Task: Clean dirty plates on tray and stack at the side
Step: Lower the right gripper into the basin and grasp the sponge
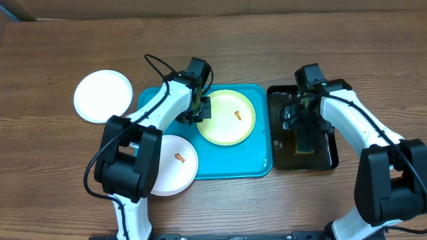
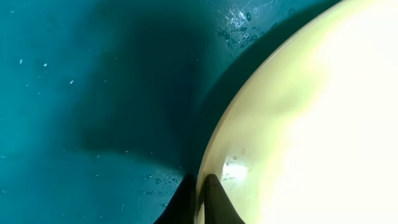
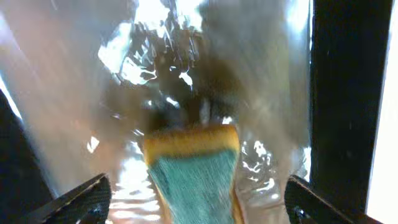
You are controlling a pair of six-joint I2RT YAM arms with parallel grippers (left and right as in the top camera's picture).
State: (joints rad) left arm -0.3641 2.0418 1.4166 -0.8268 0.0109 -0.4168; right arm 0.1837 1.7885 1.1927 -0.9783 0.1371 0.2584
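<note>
A pale yellow-green plate (image 1: 227, 123) with an orange smear lies at the back of the turquoise tray (image 1: 248, 160). My left gripper (image 1: 200, 110) is shut on this plate's left rim; the left wrist view shows the fingers (image 2: 199, 196) pinching the rim of the plate (image 2: 311, 118) over the tray floor (image 2: 93, 93). A white plate (image 1: 175, 167) with an orange smear sits at the tray's front left, overhanging the rim. A clean white plate (image 1: 103, 95) lies on the table to the left. My right gripper (image 1: 303, 123) is open above a sponge.
A black tray (image 1: 331, 160) holding shallow liquid stands right of the turquoise tray. A yellow and green sponge (image 3: 193, 168) lies in it, between my open right fingers (image 3: 198, 196) and apart from them. Bare wooden table surrounds both trays.
</note>
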